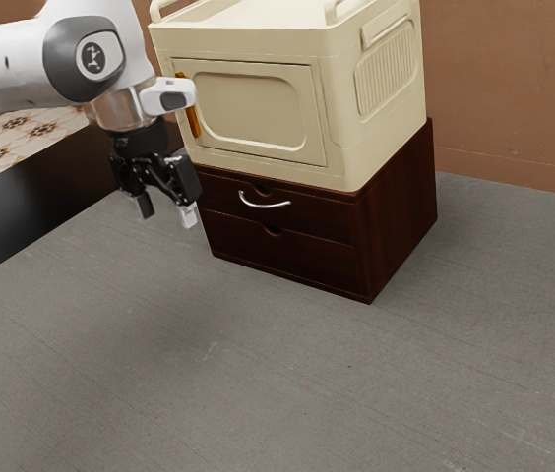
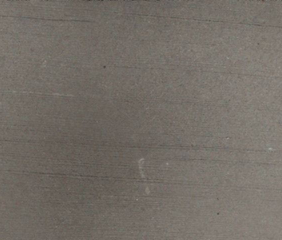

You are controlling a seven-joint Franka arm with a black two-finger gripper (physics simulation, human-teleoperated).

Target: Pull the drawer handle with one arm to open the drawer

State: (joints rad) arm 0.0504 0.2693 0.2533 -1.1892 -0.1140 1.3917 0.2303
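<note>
A grey, fine-grained surface [image 1: 209, 374] spreads beneath me, and the wrist view looks down onto it, with one pale scuff in the grain. Above it hangs my gripper [image 1: 165, 210], fingers pointing down and spread well apart, nothing between them. It is in front of the cabinet and just off toward the exterior view's left, touching neither wood nor metal.

Near me is the silver handle [image 1: 261, 206], a thin bow mounted on the upper drawer [image 1: 319, 218]. That drawer looks shut, so I judge the task to be at its start: I should come across to the bow, line up with it, and only then close and pull.

I expect the handle to be stiff, smooth and a little slippery, so I would take it at the middle of its curve, with a finger on either side of the bar. The drawer should slide with modest effort; a straight, slow draw away from the front would keep it from binding, while an off-centre grip could skid along the metal.

Below it sits the lower drawer [image 1: 287, 256], also in the dark wooden cabinet [image 1: 398, 216]. A cream box [image 1: 376, 128] stands on top, and behind rises a brown wall [image 1: 514, 88].
</note>
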